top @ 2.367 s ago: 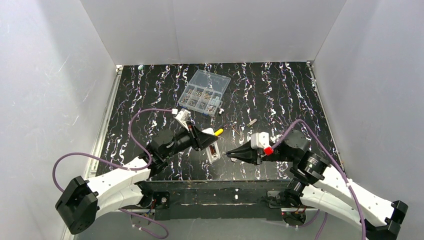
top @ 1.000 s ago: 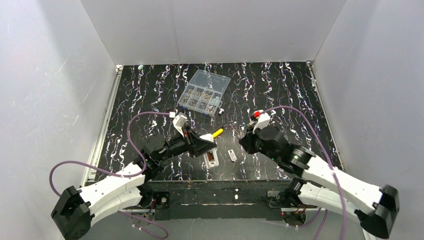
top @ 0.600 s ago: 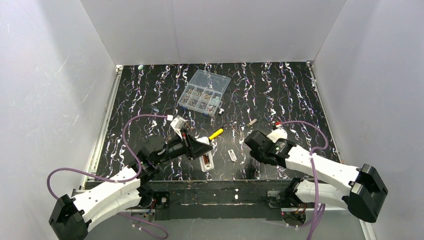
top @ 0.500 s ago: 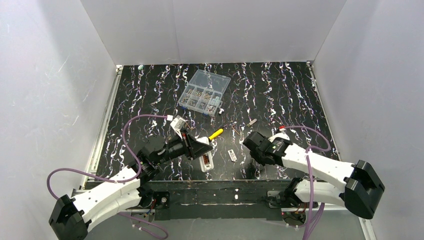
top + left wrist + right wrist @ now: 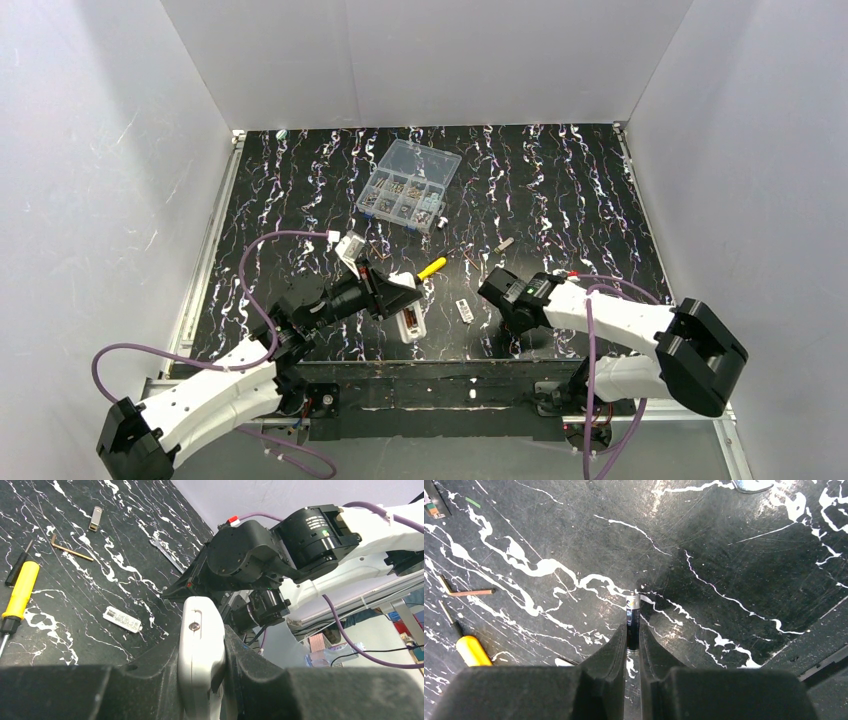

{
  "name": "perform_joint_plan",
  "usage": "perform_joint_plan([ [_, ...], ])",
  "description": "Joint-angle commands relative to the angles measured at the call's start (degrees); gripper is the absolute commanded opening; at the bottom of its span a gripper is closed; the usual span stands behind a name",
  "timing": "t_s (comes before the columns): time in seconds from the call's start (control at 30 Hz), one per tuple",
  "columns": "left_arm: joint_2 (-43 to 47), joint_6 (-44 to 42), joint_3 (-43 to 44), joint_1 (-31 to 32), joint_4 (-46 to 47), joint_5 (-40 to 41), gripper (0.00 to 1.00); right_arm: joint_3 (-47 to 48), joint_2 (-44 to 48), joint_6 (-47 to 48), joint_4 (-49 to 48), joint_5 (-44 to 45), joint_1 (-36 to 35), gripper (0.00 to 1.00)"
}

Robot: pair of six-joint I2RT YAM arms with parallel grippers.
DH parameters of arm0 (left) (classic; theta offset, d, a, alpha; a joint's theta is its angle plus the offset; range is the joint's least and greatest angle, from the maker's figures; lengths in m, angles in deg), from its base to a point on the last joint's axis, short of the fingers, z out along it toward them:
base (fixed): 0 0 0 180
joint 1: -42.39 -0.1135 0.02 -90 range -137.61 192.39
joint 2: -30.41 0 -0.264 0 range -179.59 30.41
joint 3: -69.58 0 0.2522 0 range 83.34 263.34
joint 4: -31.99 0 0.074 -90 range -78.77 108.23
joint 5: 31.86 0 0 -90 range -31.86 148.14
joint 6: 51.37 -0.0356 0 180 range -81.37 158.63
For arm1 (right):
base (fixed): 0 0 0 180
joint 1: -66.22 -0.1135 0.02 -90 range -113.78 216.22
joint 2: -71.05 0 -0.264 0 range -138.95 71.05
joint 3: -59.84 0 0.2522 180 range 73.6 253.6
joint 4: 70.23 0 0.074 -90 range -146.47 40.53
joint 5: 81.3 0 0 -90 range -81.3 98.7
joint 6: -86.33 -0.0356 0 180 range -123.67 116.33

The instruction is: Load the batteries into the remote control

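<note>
Meanwhile the right pincer (image 5: 633, 638) withdrew, clutching a battery (image 5: 632, 620).

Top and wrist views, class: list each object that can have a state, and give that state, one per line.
Remote control, clamped in the left pincer.
Battery, clamped in the right pincer, not yet loaded.
Screwdriver, lying loose on the table.
Compartment box, lid open.

Overhead looks down; close wrist views share screwdriver (image 5: 19, 582).
</note>
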Motion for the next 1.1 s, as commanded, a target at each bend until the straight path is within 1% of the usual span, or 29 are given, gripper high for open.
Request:
perform_joint_plan([
  [0.0, 1.9, -0.1, 0.5, -0.3, 2.9, 0.1, 0.00, -0.5, -1.8, -12.9, -0.1, 2.7, 0.4, 0.08],
  [0.07, 2.1, -0.1, 0.2, -0.3, 2.9, 0.2, 0.00, -0.8, -2.5, -12.9, -1.3, 2.5, 0.6, 0.13],
  [0.1, 2.3, 0.0, 0.1, -0.3, 2.8, 0.3, 0.00, -1.0, -2.9, -12.9, -1.8, 2.4, 0.6, 0.18],
  [0.3, 3.4, -0.1, -0.7, -0.3, 2.1, 1.1, 0.00, -2.0, -3.8, -11.9, -4.7, 2.5, 0.7, 0.53],
  [0.4, 3.8, -0.1, -1.0, -0.3, 1.9, 1.5, 0.00, -2.1, -4.1, -11.2, -5.5, 2.3, 0.7, 0.62],
  [0.57, 4.1, -0.2, -1.4, -0.3, 2.1, 1.8, 0.00, -2.7, -4.0, -10.1, -7.8, 2.2, 0.7, 0.63],
  [0.63, 4.0, -0.2, -1.5, -0.3, 2.3, 1.7, 0.00, -3.3, -3.9, -9.4, -9.2, 2.0, 0.7, 0.61],
  [0.8, 4.2, -0.3, -1.6, -0.3, 2.2, 1.7, 0.00, -2.4, -1.9, -2.5, -10.3, 3.4, 0.7, 0.60],
  [0.9, 4.4, -0.4, -1.6, -0.3, 2.1, 1.6, 0.00, -1.2, 1.4, 5.4, -9.4, 5.3, 0.6, 0.62],
  [1.0, 4.7, -0.6, -1.7, -0.3, 1.8, 1.8, 0.00, -1.8, 6.6, 16.8, -10.2, 7.3, 0.5, 0.64],
  [1.07, 4.8, -0.7, -1.7, -0.3, 1.9, 1.9, 0.00, -3.9, 11.2, 28.8, -15.6, 7.8, 0.6, 0.65],
])
